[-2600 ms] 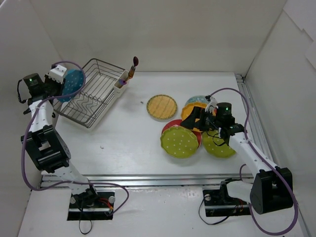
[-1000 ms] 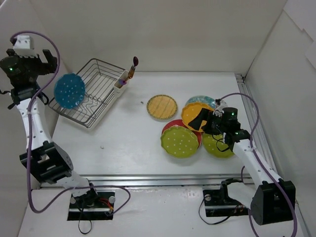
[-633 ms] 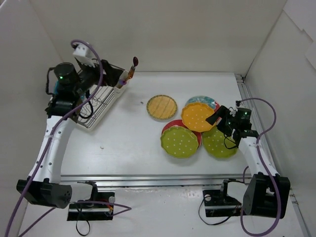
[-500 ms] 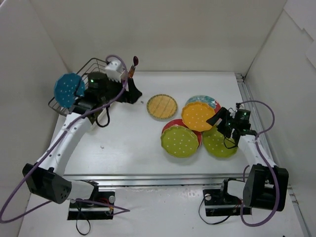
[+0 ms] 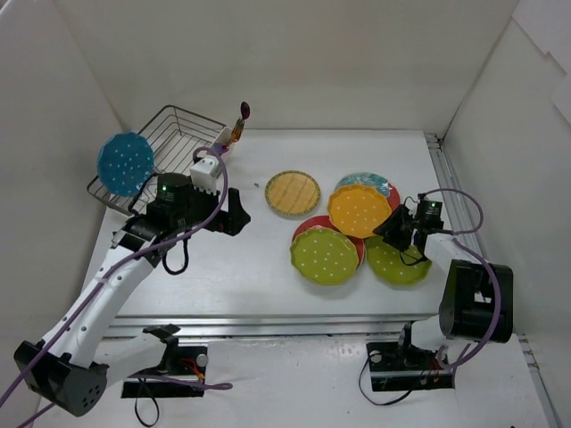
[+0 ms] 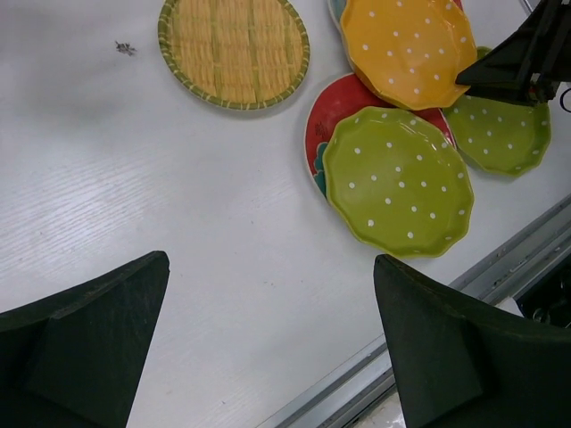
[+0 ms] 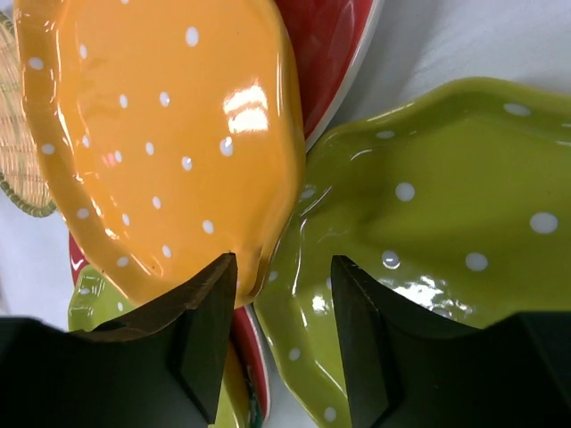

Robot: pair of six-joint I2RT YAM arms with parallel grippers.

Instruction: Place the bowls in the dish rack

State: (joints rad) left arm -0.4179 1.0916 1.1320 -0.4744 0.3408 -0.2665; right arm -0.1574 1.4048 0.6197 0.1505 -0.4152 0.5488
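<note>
The blue dotted bowl point(image 5: 126, 164) stands on edge at the left end of the dish rack point(image 5: 178, 147). My left gripper point(image 5: 239, 214) point(image 6: 270, 263) hangs open and holds nothing, over bare table between the rack and the bowls. The tan woven bowl point(image 5: 292, 193) point(image 6: 234, 52) lies alone. The orange bowl point(image 5: 359, 210) point(image 7: 169, 134) overlaps a red-and-teal bowl point(image 5: 311, 226) and a green bowl point(image 5: 399, 261) point(image 7: 446, 232). Another green bowl point(image 5: 326, 256) point(image 6: 397, 180) lies in front. My right gripper point(image 5: 391, 228) point(image 7: 284, 263) straddles the orange bowl's rim, jaws narrowed, with a gap still showing.
A white utensil cup point(image 5: 219, 146) with a brush handle sits on the rack's right corner. A second red-and-teal bowl point(image 5: 368, 181) peeks out behind the orange one. A metal rail point(image 5: 294, 325) runs along the near table edge. White walls close in on the left, back and right.
My left arm let the blue bowl go in the rack and swung right over the table. My right gripper's jaws have narrowed round the orange bowl's rim.
</note>
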